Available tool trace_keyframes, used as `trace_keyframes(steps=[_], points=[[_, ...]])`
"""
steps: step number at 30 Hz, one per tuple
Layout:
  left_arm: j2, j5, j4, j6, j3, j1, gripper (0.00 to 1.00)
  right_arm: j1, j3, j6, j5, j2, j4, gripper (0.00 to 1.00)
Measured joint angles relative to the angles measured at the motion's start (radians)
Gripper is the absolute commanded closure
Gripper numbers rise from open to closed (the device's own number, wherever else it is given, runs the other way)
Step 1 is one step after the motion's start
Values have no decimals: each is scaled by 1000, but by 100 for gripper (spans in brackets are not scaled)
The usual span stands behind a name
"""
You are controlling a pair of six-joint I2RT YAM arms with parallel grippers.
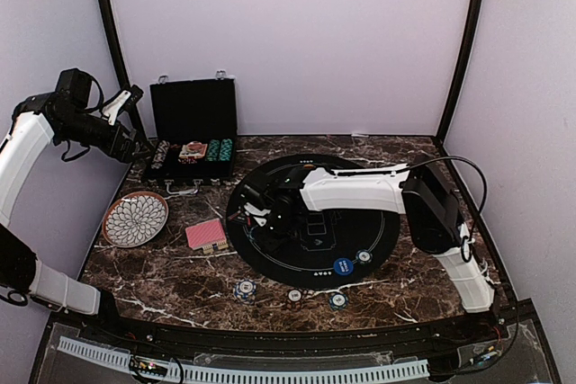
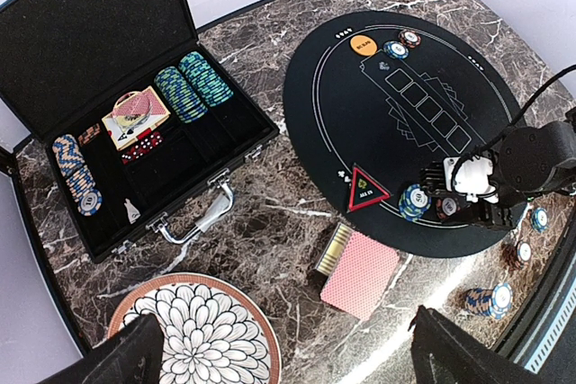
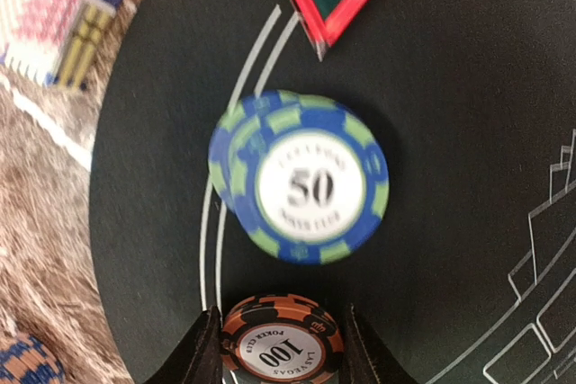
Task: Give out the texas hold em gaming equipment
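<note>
My right gripper (image 3: 281, 341) is shut on an orange-and-black 100 chip (image 3: 281, 348), low over the round black mat (image 1: 360, 186). Just beyond the held chip, a short stack of blue 50 chips (image 3: 301, 177) rests on the mat beside a red-edged triangle marker (image 2: 367, 191). The red-backed cards (image 1: 206, 235) lie stacked on the marble just off the mat's left edge. On the mat's far side sit an orange button disc (image 2: 364, 44) and two chips (image 2: 402, 44). My left gripper (image 1: 131, 120) hangs open, high at the left above the plate and case, holding nothing.
The black case (image 1: 192, 132) stands open at the back left with chip rows and a card box inside. A petal-patterned plate (image 1: 135, 218) lies in front of it. A blue disc (image 1: 343, 266) and loose chips (image 1: 244, 290) lie near the table's front edge.
</note>
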State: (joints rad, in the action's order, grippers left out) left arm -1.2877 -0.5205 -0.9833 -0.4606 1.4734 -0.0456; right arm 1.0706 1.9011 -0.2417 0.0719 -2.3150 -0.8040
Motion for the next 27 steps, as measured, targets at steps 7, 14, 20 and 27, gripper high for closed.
trace_keyframes(steps=[7,14,20,27], points=[[0,0,0,0,0,0,1,-3,50,0,-12,-40,15,83],[0,0,0,0,0,0,1,-4,50,-4,-16,-40,18,42],[0,1,0,0,0,0,1,-4,50,-2,-19,-40,24,35],[0,5,0,0,0,0,1,-4,45,-1,-15,-23,22,33]])
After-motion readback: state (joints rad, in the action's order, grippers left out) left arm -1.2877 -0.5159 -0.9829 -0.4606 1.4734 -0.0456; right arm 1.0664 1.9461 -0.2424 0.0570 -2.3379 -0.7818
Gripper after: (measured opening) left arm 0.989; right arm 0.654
